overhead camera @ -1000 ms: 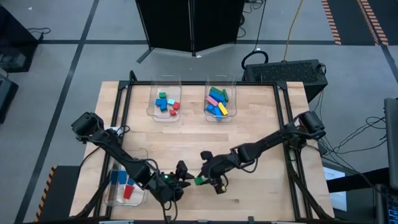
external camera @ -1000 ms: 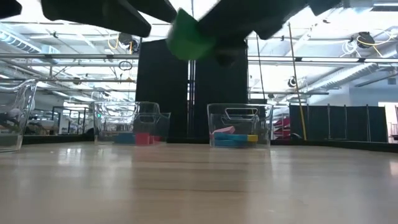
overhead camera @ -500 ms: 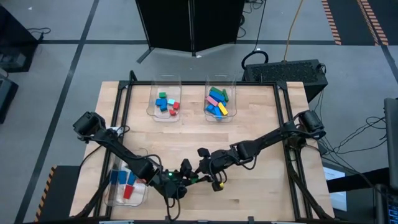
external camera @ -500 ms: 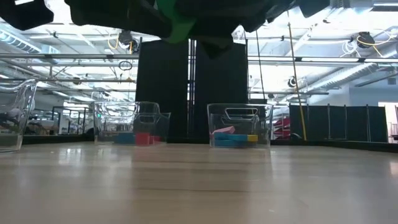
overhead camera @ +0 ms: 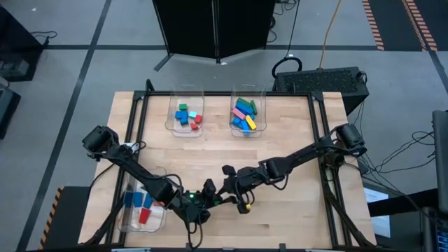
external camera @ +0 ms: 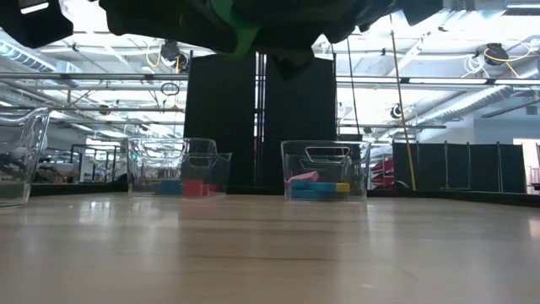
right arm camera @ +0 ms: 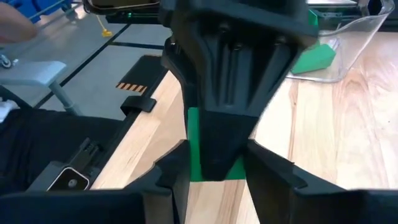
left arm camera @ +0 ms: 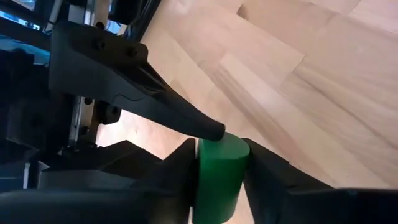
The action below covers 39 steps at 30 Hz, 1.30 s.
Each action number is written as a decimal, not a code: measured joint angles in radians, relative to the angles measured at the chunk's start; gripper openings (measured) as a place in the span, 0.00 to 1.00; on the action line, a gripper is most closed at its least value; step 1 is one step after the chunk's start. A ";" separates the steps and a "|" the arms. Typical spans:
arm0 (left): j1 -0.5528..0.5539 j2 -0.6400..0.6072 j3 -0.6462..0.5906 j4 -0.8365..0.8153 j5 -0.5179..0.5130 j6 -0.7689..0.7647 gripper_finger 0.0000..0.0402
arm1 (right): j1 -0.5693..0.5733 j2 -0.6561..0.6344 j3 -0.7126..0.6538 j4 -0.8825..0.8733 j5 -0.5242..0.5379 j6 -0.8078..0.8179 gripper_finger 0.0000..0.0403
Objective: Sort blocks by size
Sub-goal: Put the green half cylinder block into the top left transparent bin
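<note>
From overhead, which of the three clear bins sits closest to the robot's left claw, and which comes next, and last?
Measured from the left gripper, near the table's front edge:
1. The bin with blue and red blocks, front left, just beside that arm.
2. The back-left bin, at the far edge.
3. The back-right bin, at the far edge, slightly farther off.

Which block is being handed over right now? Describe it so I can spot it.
Look at the table's near edge, midway between the arms. Where the left claw and right claw meet, a green block hangs above the wood, the only block outside a bin.
</note>
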 joint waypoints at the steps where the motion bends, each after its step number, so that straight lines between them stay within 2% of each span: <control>1: -0.001 0.000 0.000 -0.001 -0.001 -0.001 0.27 | -0.002 0.000 0.000 0.000 -0.001 0.008 0.31; 5: -0.005 0.000 0.000 -0.001 -0.022 -0.002 0.21 | -0.007 0.000 0.000 0.000 0.000 0.009 0.34; 8: -0.011 -0.003 0.000 -0.023 -0.111 -0.016 0.21 | -0.018 -0.002 0.000 0.004 0.024 0.015 0.38; 11: -0.010 -0.017 -0.001 -0.057 -0.233 -0.110 0.22 | -0.028 -0.027 0.002 -0.043 0.107 0.035 0.40; 13: 0.000 -0.045 -0.002 -0.089 -0.258 -0.164 0.23 | -0.031 -0.051 0.003 -0.076 0.171 0.034 0.40; 18: 0.034 -0.132 0.000 -0.201 -0.267 -0.279 0.22 | -0.036 -0.123 -0.001 -0.194 0.281 0.011 0.40; 23: 0.073 -0.233 0.000 -0.322 -0.269 -0.336 0.22 | -0.032 -0.244 -0.013 -0.392 0.440 0.050 0.40; 27: 0.120 -0.319 0.000 -0.423 -0.265 -0.385 0.22 | -0.012 -0.348 -0.103 -0.403 0.523 0.086 0.40; 34: 0.250 -0.449 0.000 -0.577 -0.253 -0.458 0.22 | 0.011 -0.524 -0.297 -0.376 0.535 0.195 0.40; 39: 0.385 -0.503 0.000 -0.569 -0.217 -0.467 0.22 | 0.025 -0.603 -0.430 -0.326 0.532 0.282 0.40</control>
